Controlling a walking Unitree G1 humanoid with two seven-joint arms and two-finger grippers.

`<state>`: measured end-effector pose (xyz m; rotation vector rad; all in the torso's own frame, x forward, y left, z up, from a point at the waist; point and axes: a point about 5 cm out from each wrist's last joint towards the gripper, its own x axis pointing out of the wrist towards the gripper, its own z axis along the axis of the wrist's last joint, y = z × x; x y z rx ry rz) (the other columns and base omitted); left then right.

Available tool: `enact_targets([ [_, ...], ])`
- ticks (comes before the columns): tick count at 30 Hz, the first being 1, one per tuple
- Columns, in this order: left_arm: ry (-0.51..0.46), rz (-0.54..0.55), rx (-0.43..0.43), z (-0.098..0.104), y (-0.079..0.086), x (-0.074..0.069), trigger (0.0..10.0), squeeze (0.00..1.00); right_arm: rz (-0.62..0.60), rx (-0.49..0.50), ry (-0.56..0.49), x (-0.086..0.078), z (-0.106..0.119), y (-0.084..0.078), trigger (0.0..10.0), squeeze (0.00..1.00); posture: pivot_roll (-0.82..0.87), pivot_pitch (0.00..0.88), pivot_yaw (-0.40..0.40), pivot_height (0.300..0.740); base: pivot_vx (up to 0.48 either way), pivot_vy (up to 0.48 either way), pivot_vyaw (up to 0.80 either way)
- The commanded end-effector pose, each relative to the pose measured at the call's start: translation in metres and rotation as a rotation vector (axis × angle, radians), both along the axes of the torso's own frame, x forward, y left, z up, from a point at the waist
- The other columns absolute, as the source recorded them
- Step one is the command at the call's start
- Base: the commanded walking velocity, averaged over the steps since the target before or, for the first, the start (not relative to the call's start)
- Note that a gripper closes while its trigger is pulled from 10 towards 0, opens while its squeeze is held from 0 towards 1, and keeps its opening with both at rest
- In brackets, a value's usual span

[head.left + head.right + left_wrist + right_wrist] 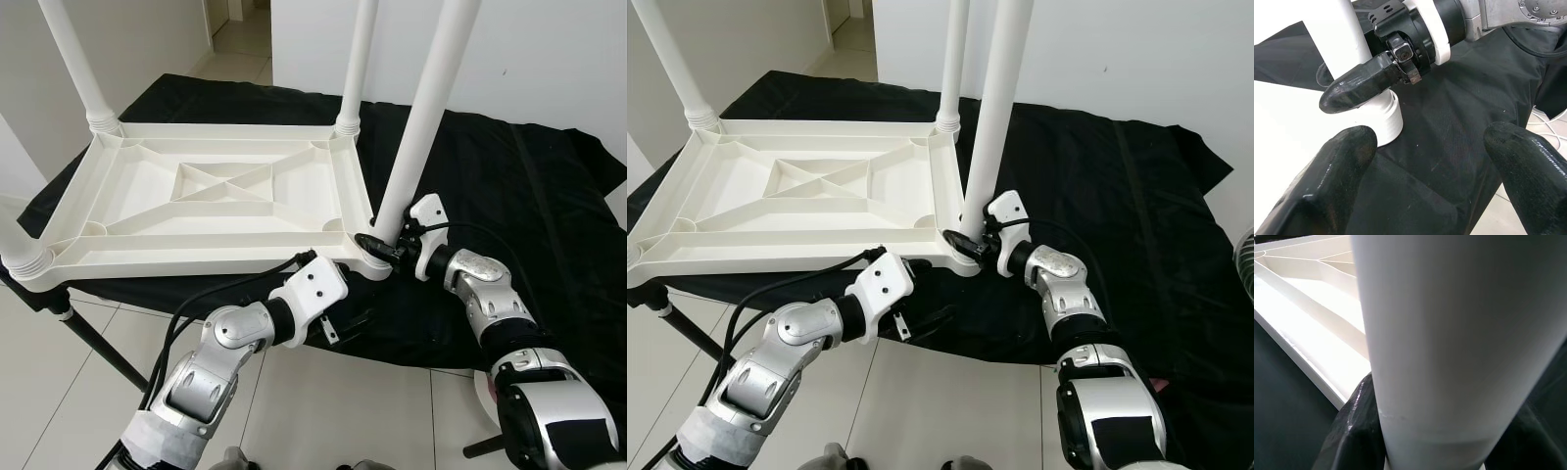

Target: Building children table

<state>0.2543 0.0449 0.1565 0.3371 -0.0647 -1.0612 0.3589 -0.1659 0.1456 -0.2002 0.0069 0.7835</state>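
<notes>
On the black cloth (509, 186) over the desk: white tabletop (211, 196) lying upside down, ribbed underside up, with legs standing up from its corners. At the near right corner, right end effector (380, 245) clamped around the bottom of the nearest leg (421, 117), one black finger (1359, 85) on each side, just above the ribbed socket (1383, 120). Leg upright, slightly tilted, seated in that socket. Below the near edge of the tabletop, left end effector (358, 318) spread wide, holding nothing, its two fingers (1327, 186) apart over the cloth and pointing toward the same corner. Further legs at the far left (73, 59), the far right (358, 59) and the near left corner (15, 240). White tile floor (323, 411) under the desk.
</notes>
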Motion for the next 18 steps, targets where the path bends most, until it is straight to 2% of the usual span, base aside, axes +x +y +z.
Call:
enact_targets([
  [1,-0.02,0.062,-0.002,0.002,0.002,0.004,10.0,0.0,-0.038,0.014,-0.003,0.0,-0.002,-0.001,10.0,0.0,-0.05,0.049,0.0,0.74,0.0,0.0,0.0],
  [5,-0.019,0.061,-0.004,0.002,0.002,0.003,10.0,0.0,-0.062,0.018,-0.013,-0.001,-0.002,-0.001,10.0,0.0,-0.05,0.053,-0.002,0.74,0.0,0.0,0.0],
  [6,-0.018,0.059,-0.004,0.001,0.001,0.003,10.0,0.0,-0.121,0.024,-0.022,-0.001,-0.002,-0.001,10.0,0.0,-0.05,0.053,-0.002,0.74,0.0,0.0,0.0],
  [7,-0.018,0.059,-0.004,0.001,0.001,0.003,10.0,0.0,-0.121,0.024,-0.022,-0.001,-0.002,-0.001,10.0,0.0,-0.05,0.053,-0.002,0.74,0.0,0.0,0.0],
  [8,-0.017,0.057,-0.006,0.001,0.0,0.003,10.0,0.0,-0.2,0.04,-0.055,-0.002,0.0,0.001,10.0,0.0,-0.06,0.057,-0.004,0.74,0.0,0.0,0.0],
  [9,-0.017,0.057,-0.006,0.001,0.0,0.003,10.0,0.0,-0.2,0.04,-0.055,-0.002,0.0,0.001,10.0,0.0,-0.06,0.057,-0.004,0.74,0.0,0.0,0.0],
  [10,-0.015,0.055,-0.006,0.001,0.0,0.002,10.0,0.0,-0.306,0.059,-0.074,-0.004,0.001,0.001,10.0,0.0,-0.06,0.058,-0.001,0.74,0.0,0.0,0.0],
  [11,-0.015,0.055,-0.006,0.001,0.0,0.002,10.0,0.0,-0.306,0.059,-0.074,-0.004,0.001,0.001,10.0,0.0,-0.06,0.058,-0.001,0.74,0.0,0.0,0.0],
  [12,-0.014,0.053,-0.008,0.001,-0.001,0.002,10.0,0.0,-0.425,0.068,-0.1,-0.008,0.001,0.0,10.0,0.0,-0.06,0.06,-0.001,0.74,0.0,0.0,0.0],
  [13,-0.014,0.053,-0.008,0.001,-0.001,0.002,10.0,0.0,-0.425,0.068,-0.1,-0.008,0.001,0.0,10.0,0.0,-0.06,0.06,-0.001,0.74,0.0,0.0,0.0],
  [15,-0.01,0.053,-0.01,0.001,0.0,0.001,10.0,0.0,-0.603,0.07,-0.129,-0.018,-0.003,0.0,10.0,0.0,-0.06,0.063,0.0,0.74,0.0,0.0,0.0],
  [16,-0.01,0.053,-0.01,0.001,0.0,0.001,10.0,0.0,-0.603,0.07,-0.129,-0.018,-0.003,0.0,10.0,0.0,-0.06,0.063,0.0,0.74,0.0,0.0,0.0],
  [17,-0.009,0.053,-0.009,0.0,0.0,0.001,10.0,0.0,-0.678,0.066,-0.136,-0.024,-0.005,0.002,10.0,0.0,-0.06,0.065,0.001,0.74,0.0,0.0,0.0],
  [18,-0.009,0.053,-0.009,0.0,0.0,0.001,10.0,0.0,-0.678,0.066,-0.136,-0.024,-0.005,0.002,10.0,0.0,-0.06,0.065,0.001,0.74,0.0,0.0,0.0],
])
